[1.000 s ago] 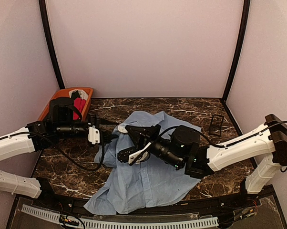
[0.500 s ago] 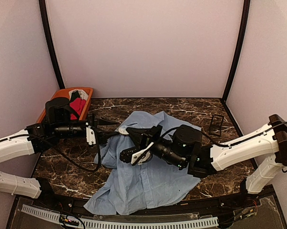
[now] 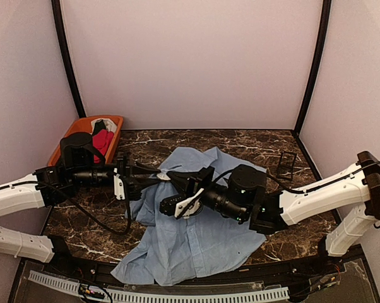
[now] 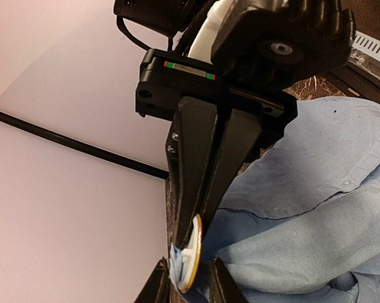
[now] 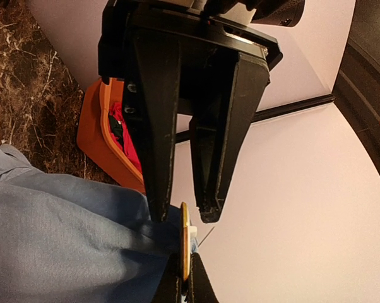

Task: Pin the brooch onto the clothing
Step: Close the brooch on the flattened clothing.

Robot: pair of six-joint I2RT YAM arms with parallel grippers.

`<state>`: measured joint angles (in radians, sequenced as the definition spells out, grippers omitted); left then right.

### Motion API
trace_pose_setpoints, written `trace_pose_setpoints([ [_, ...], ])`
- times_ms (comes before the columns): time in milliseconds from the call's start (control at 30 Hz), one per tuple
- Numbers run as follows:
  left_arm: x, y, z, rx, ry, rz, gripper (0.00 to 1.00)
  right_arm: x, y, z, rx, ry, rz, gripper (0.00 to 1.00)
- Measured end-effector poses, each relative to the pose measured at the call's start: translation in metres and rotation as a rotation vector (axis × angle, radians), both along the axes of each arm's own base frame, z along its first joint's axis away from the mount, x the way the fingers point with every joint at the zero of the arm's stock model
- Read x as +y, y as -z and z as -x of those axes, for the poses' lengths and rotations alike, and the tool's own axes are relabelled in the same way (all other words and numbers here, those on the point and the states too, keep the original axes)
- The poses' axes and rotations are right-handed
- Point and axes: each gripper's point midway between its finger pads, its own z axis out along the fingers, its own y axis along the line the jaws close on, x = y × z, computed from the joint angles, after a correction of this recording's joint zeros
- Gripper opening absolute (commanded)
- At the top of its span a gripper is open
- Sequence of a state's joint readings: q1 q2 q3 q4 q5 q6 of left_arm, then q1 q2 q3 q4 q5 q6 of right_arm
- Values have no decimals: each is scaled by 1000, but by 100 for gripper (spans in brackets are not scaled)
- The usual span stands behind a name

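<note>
Light blue shirt (image 3: 196,243) is lying rumpled across the dark marble table (image 3: 266,148), pretty much dead centre between my two arms. My right gripper (image 5: 183,281) is clamped tight on the brooch (image 4: 191,252), a small round disc seen edge-on, held up against a raised fold at the shirt's far left edge. My left gripper (image 5: 182,216) comes in from the opposite side, only narrowly apart, with one tip on either side of the disc. Honestly can't tell if those tips are touching the brooch. The orange bin (image 3: 76,129) sits in the far left corner.
</note>
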<state>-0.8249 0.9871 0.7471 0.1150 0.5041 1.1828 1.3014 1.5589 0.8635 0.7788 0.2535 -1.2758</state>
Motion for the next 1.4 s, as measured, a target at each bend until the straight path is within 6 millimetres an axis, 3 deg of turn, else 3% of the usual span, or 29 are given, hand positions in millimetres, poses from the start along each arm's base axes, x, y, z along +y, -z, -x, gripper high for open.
trace_pose_setpoints([
  [133,-1,0,0,-15,-1,-4,17,-1,-1,3,12,-15,4,0],
  [400,-3,-4,-2,-56,-18,9,16,-6,-12,10,42,-49,-14,0],
  [1000,-7,-4,5,-64,3,13,10,-6,-9,11,52,-54,-5,0],
  [1400,-7,0,5,-82,1,-1,1,-5,-5,8,75,-49,-5,0],
])
